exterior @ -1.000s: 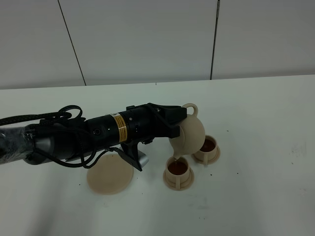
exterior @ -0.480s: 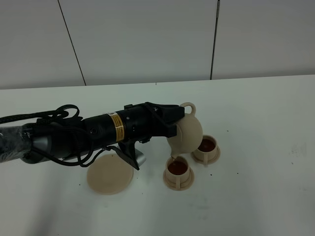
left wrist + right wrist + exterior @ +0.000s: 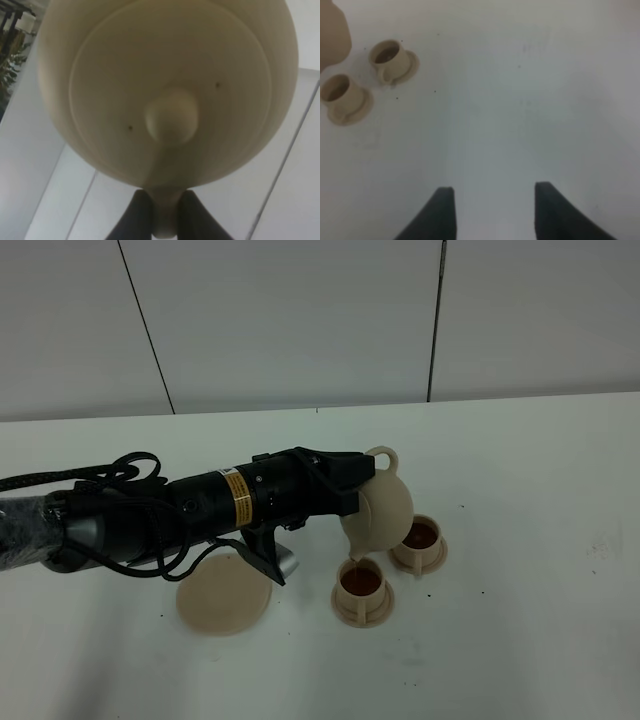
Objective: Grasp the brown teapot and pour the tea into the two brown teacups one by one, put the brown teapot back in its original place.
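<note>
Teapot point(image 3: 380, 512) tilted, spout over near teacup point(image 3: 362, 590) – I see left gripper point(image 3: 161, 220) pinching its handle. Right gripper point(image 3: 492, 210) fingers spread, holding nothing.

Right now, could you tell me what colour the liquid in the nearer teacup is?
Reddish brown liquid, clearest in the exterior high view.

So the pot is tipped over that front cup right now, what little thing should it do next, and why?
Probably tip the brown teapot back upright. Its spout hangs over the nearer teacup, which already shows dark tea, as does the farther teacup. The left end effector is shut on the handle, and the flat saucer disc beside the cups sits bare, waiting for the pot.
</note>
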